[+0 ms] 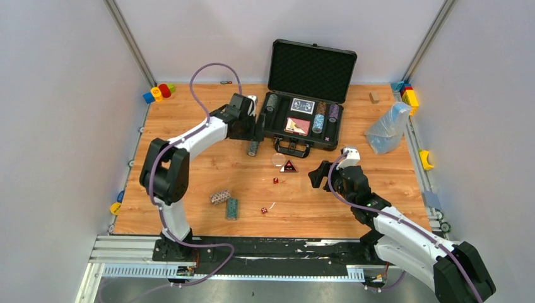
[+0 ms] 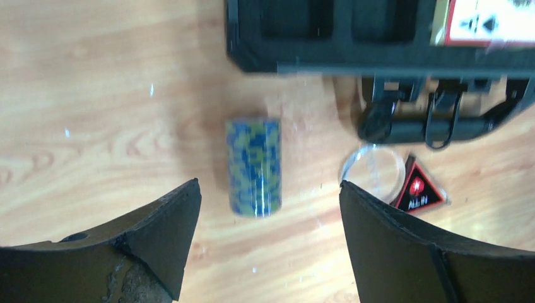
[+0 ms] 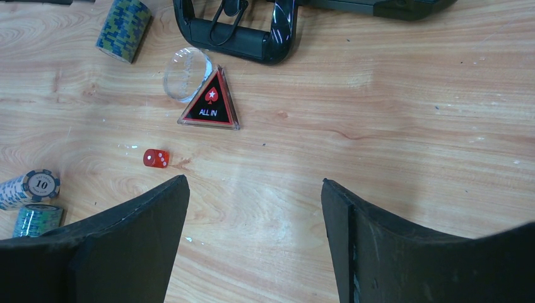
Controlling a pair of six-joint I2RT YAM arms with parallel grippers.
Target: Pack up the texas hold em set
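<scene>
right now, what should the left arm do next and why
Probably lower the left tool straight down and close on the chip roll. The tool is open and the roll lies on its side under the gap between the fingers, just outside the case and not yet packed.

Just in front of the case (image 1: 303,120), its handle (image 1: 292,149), a blue-green chip roll (image 2: 254,167), a clear disc (image 1: 277,159) and the triangular button (image 1: 289,166) crowded the worktop (image 1: 391,189). The left arm (image 1: 202,136) blocked the case's left side. Farther in front of the case, to the right, bare wood lay open
</scene>
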